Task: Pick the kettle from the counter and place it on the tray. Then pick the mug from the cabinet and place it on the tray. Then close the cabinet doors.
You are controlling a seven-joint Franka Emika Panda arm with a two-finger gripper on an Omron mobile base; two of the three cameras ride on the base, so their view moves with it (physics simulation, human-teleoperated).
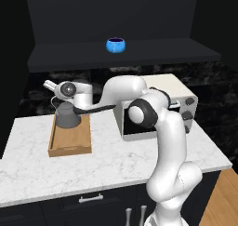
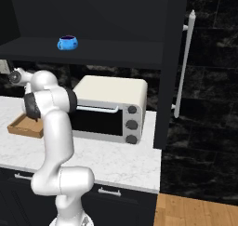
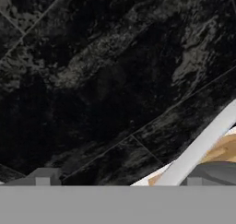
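Left base view: the kettle (image 1: 68,116) sits upright on the tray (image 1: 69,139), at the tray's far end. The tray lies on the white surface (image 1: 116,162) with its long axis running away from the camera, toward the dark back wall. The kettle's wire handle arches up beside the arm's wrist; which way the spout points cannot be told. The arm reaches left across the surface, its hand above the kettle. The tool (image 1: 48,85) is at the hand's left end, its fingers too small here to judge. The mug (image 1: 115,45) stands upright on the cabinet shelf (image 1: 139,55), well above the tray and to the right of it. A toaster oven (image 1: 160,106) stands on the surface to the right of the tray.

Right base view: the mug (image 2: 68,43) is on the shelf at upper left. Below, a corner of the tray (image 2: 23,126) shows past the arm, on the surface (image 2: 116,160). The oven (image 2: 111,109) stands in the middle. A cabinet door (image 2: 169,57) stands open, edge-on, with its long silver handle (image 2: 183,62) vertical.

Hand view: the camera faces the dark marbled wall (image 3: 101,71). The two finger tips (image 3: 44,177) stand far apart at the bottom edge, the tool wide open with the end of a pale bar showing between them. At lower right the bar slants across a patch of tray wood (image 3: 221,151).
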